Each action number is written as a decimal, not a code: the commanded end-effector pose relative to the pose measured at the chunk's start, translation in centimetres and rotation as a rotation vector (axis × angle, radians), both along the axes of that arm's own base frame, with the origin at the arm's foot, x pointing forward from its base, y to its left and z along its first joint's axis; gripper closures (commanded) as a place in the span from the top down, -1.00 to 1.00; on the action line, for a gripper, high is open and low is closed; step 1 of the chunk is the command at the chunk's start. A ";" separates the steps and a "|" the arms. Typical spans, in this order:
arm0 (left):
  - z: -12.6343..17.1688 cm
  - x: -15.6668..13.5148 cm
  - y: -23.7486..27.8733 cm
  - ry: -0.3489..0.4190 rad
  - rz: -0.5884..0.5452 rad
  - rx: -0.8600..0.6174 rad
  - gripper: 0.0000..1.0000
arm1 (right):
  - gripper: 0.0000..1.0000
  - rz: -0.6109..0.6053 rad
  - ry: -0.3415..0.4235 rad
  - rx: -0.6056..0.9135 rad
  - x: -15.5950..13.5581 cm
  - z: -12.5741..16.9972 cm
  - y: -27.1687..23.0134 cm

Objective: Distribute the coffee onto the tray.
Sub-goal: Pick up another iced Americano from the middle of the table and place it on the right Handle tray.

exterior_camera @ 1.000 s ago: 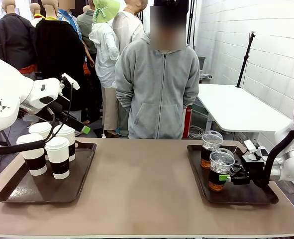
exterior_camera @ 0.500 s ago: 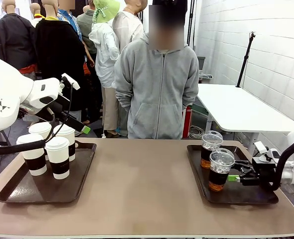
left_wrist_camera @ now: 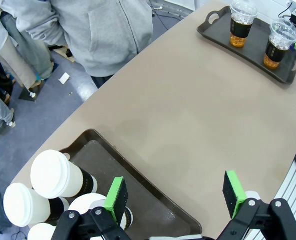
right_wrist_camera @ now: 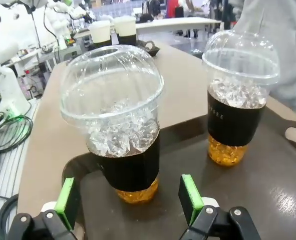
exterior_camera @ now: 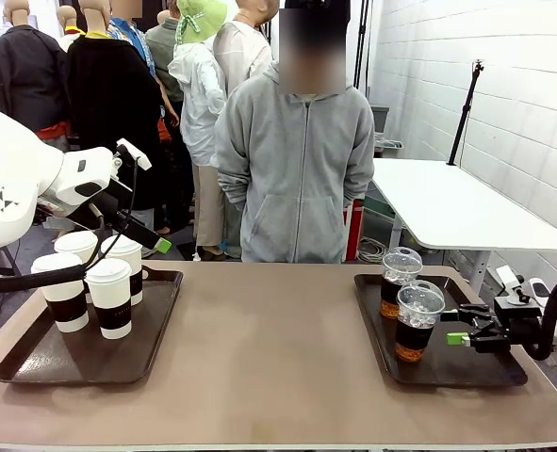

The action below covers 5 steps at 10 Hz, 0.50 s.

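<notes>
Four white-lidded paper cups with dark sleeves (exterior_camera: 111, 297) (left_wrist_camera: 55, 174) stand together on the left brown tray (exterior_camera: 155, 330). Above them my left gripper (exterior_camera: 154, 242) (left_wrist_camera: 175, 196) hangs open and holds nothing. Two clear dome-lidded cups of brown liquid and ice stand on the right brown tray (exterior_camera: 466, 367) (right_wrist_camera: 268, 190): a near one (exterior_camera: 417, 320) (right_wrist_camera: 120, 125) and a far one (exterior_camera: 399, 281) (right_wrist_camera: 238, 100). My right gripper (exterior_camera: 459, 337) (right_wrist_camera: 128, 199) is open just to the right of the near cup, level with its middle and apart from it.
A person in a grey hoodie (exterior_camera: 297, 160) stands at the far side of the table, hands out of sight. The brown tabletop (exterior_camera: 269, 348) stretches bare between the two trays. A white table (exterior_camera: 448, 202) stands behind at the right.
My right gripper has drawn back to the right, away from the near dome-lidded cup, which stays on the tray. The left arm has not moved.
</notes>
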<state>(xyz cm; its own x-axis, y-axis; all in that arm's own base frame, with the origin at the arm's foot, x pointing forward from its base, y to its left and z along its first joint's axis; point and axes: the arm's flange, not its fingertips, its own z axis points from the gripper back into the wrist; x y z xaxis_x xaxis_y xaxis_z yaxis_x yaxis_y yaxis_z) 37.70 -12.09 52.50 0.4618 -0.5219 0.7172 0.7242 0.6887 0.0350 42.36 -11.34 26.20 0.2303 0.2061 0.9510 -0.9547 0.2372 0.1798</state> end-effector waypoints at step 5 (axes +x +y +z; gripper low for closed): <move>-0.1 0.1 0.2 0.003 -0.002 -0.006 1.00 | 1.00 -0.004 -0.029 0.059 -0.1 -0.5 -0.3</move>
